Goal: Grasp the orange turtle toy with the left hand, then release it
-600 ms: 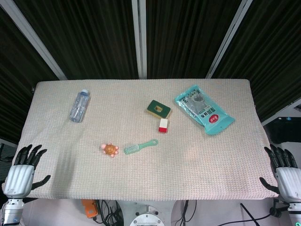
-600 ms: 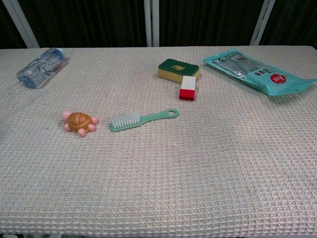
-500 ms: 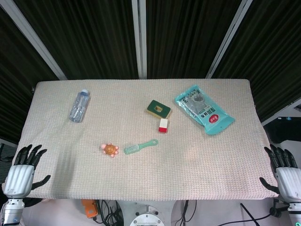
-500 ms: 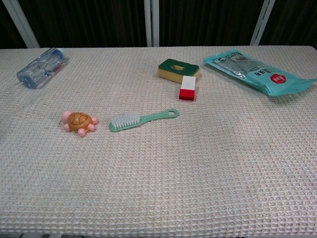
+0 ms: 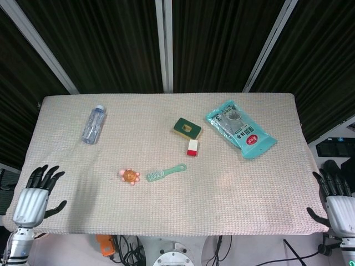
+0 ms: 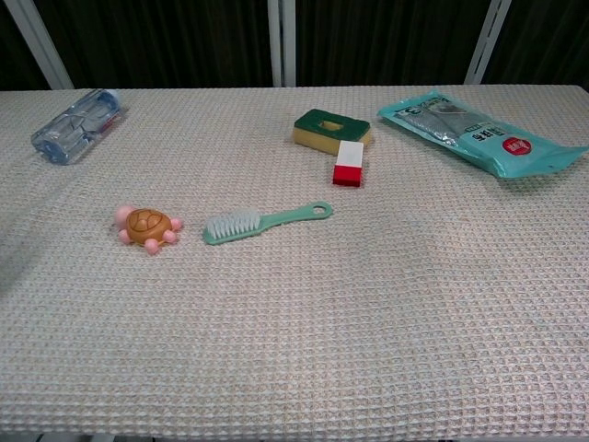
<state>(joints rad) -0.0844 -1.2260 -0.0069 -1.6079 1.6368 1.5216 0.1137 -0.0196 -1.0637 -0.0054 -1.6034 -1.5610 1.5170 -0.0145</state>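
Observation:
The orange turtle toy (image 5: 129, 176) (image 6: 147, 226), with pink feet and head, lies on the cloth left of the table's middle. My left hand (image 5: 36, 193) hovers off the near left corner with its fingers spread and nothing in it, well to the left of the turtle. My right hand (image 5: 338, 202) is at the near right corner, fingers apart and empty. Neither hand shows in the chest view.
A green brush (image 5: 165, 172) (image 6: 264, 221) lies just right of the turtle. A clear water bottle (image 5: 93, 124) (image 6: 75, 125) lies at the back left. A green-yellow sponge (image 5: 187, 128), a red-white block (image 5: 192, 147) and a teal packet (image 5: 240, 128) lie toward the back right.
My left hand has shifted slightly right and up further in over the table. The right hand and all objects stay as they were.

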